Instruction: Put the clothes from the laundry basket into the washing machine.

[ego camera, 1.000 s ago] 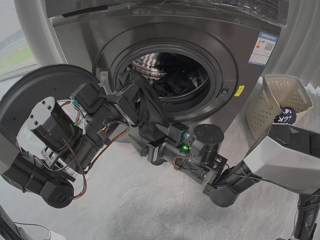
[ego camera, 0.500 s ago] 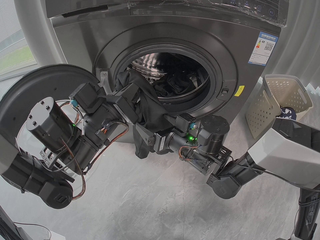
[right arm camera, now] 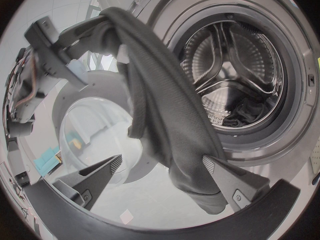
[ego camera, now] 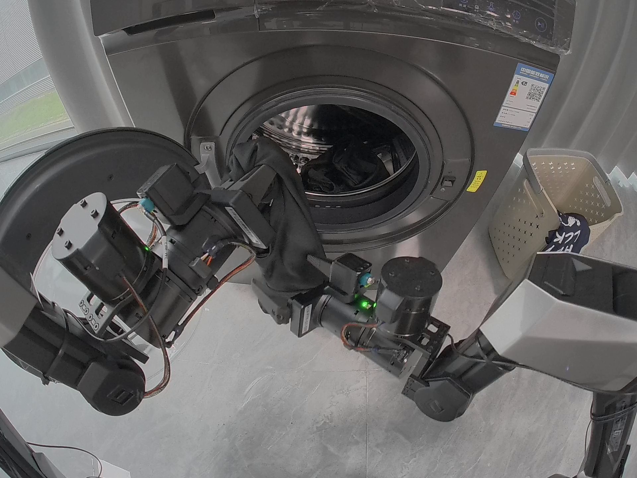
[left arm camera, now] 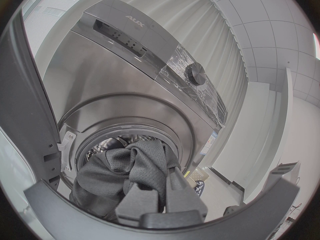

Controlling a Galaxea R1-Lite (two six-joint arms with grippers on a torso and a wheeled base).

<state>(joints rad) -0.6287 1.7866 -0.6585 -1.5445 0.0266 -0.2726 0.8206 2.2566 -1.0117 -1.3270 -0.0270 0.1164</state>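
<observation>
The left gripper is clenched on a bunched fold of a dark grey mesh garment. It holds that fold high at the 8 o'clock edge of the drum mouth, apparently so the cloth can be fed over the rim rather than dropped on the floor. The rest of the garment hangs down outside the washing machine, in front of its lower front panel.

The right gripper sits below, at about 6 o'clock from the left one. Its jaws are spread wide and the garment's loose lower end lies against one finger. It grasps nothing. My guess is that it is placed there to gather the dangling tail and lift it in.

The round door stands swung open at 9 o'clock from the mouth, leaving the way in free.

- **Grippers:** two.
- **Held garments:** one, wholly outside the mouth.
- **Drum:** one dark heap of clothes; I cannot count the pieces.
- **Laundry baskets:** one laundry basket, at 4 o'clock from the mouth.
- **Clothes in the basket:** one navy garment with white print.
</observation>
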